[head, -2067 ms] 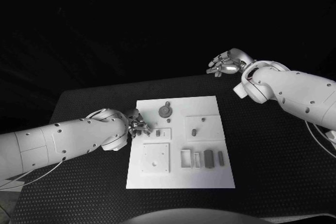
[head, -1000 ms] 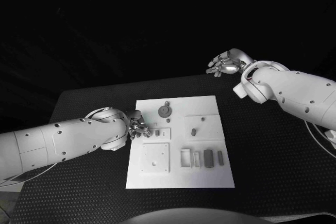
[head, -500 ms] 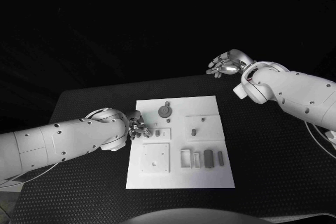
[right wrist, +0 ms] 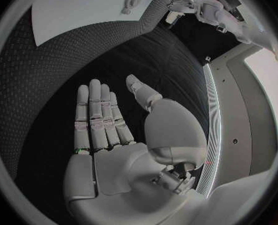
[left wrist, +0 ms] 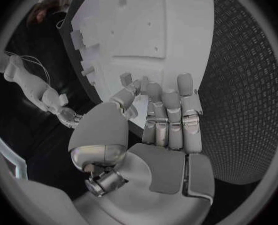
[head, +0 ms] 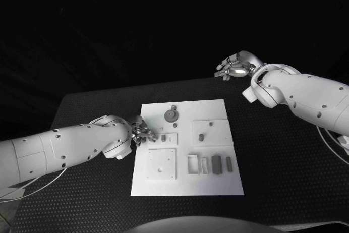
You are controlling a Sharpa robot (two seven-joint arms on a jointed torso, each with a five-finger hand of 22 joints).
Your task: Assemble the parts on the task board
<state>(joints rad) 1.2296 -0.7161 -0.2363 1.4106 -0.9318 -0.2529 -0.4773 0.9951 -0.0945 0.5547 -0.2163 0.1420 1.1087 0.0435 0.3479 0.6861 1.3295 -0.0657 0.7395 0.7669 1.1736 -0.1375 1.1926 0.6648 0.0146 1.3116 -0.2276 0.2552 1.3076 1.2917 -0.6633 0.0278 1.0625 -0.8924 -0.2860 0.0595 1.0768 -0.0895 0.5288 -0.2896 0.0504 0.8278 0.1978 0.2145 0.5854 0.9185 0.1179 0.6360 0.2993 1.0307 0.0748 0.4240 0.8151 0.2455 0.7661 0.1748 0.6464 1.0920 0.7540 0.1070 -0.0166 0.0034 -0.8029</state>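
My left hand [head: 142,132] hovered at the board's [head: 211,185] left edge, fingers partly closed, most likely on a part; my right hand [head: 234,65] hung splayed beyond the counter [head: 283,162]. The parts [head: 216,164] lay on the board (unassembled, I judged). A low sweep could shove it askew.

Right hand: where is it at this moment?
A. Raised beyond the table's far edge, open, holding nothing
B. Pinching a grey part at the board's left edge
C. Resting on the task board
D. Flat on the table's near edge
A: the right hand hangs past the far edge, clear of the task board, with fingers spread and empty.
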